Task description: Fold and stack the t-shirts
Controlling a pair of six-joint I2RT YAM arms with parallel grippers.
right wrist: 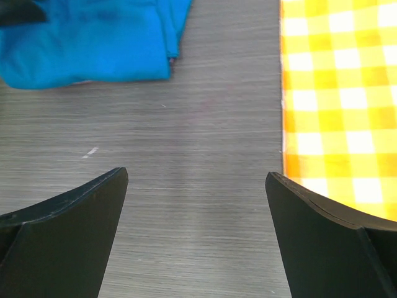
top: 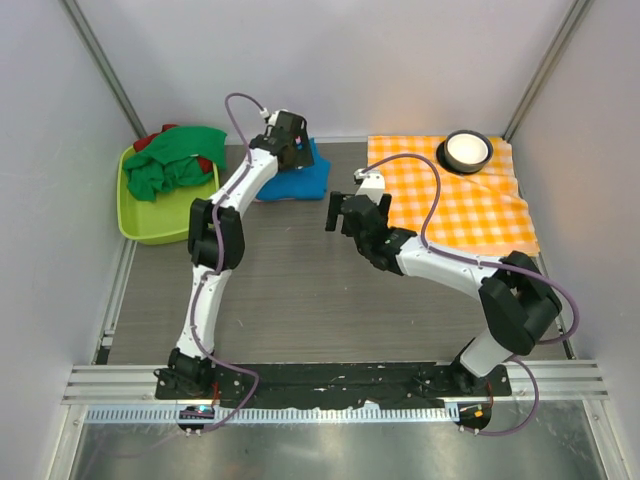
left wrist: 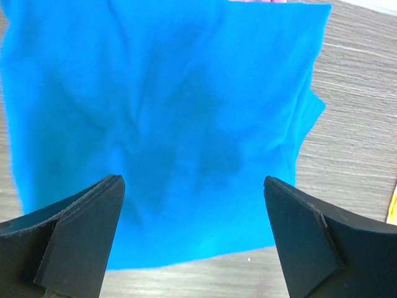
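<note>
Bright blue t-shirt (left wrist: 161, 124), green t-shirt (top: 180, 160), lime bin (top: 135, 225), orange-and-white checked cloth (top: 490, 215)

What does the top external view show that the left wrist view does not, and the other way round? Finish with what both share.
Top external only: the green bin holding a green t-shirt and a red t-shirt, and the bowl. Left wrist only: the left gripper close up, jaws open, and a pink sliver at the far edge. Both: the folded blue t-shirt on the table.

top: overhead, far | wrists: close, downward | shared: blue t-shirt (left wrist: 161, 124)
</note>
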